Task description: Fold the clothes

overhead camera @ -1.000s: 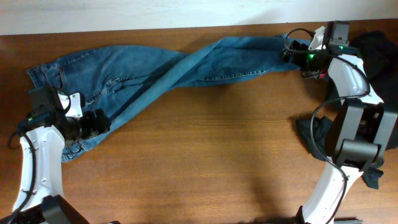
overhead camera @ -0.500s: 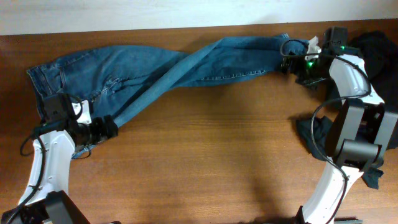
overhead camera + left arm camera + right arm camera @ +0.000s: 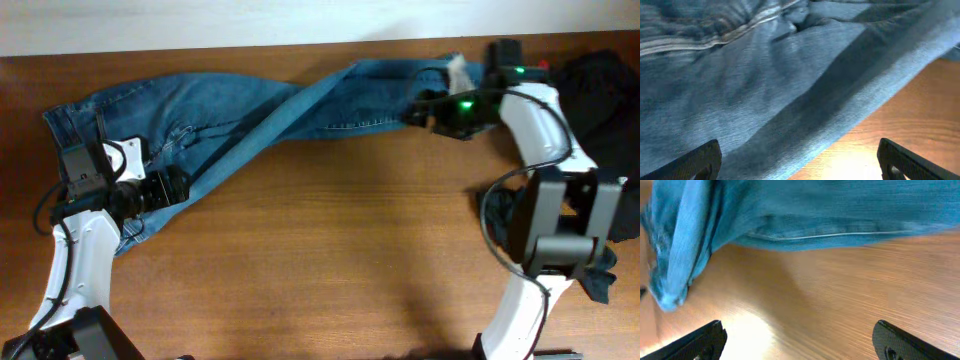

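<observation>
Left gripper (image 3: pixel 173 187) and right gripper (image 3: pixel 420 107) both gape empty, having shifted inward along the jeans (image 3: pixel 250 110), seemingly seeking fresh holds before any fold.

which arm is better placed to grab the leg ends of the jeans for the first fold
Right. The right pincer, open, sits beside the frayed leg ends of the medium-blue denim jeans; the left pincer, also open, is at the waist end.

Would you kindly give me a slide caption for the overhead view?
Jeans lie twisted across the table, the left arm near the waist end and the right arm near the cuffs.
</observation>
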